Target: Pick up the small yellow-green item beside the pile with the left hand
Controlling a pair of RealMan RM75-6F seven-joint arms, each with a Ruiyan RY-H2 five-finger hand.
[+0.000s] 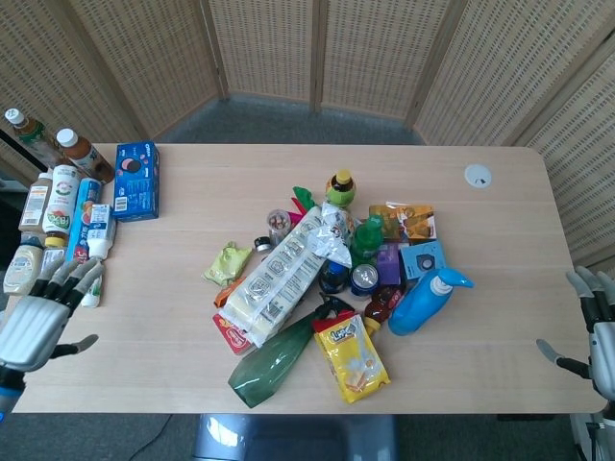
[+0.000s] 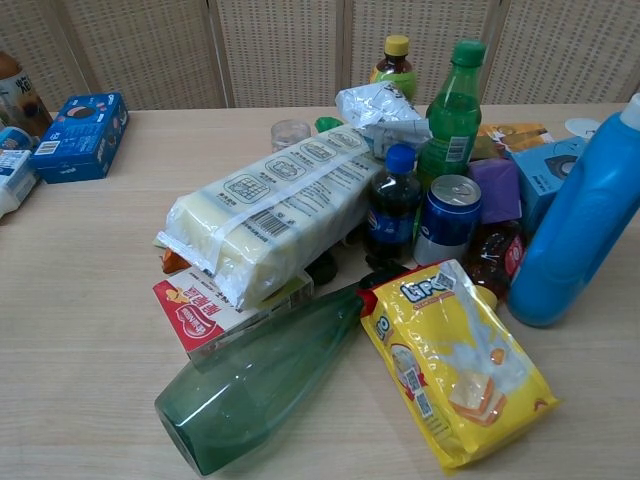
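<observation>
The crumpled yellow-green packet (image 1: 227, 262) lay on the light wooden table (image 1: 173, 288), just left of the pile. Left hand (image 1: 38, 315) hovered empty, fingers spread, well apart. Right hand (image 1: 596, 331) likewise empty, spread.

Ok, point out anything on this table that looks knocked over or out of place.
The green glass bottle lies on its side at the pile's near edge, its neck tucked under the yellow snack bag. The long white packet leans tilted across the heap. The small yellow-green item sits apart, left of the pile, looking crumpled.
</observation>
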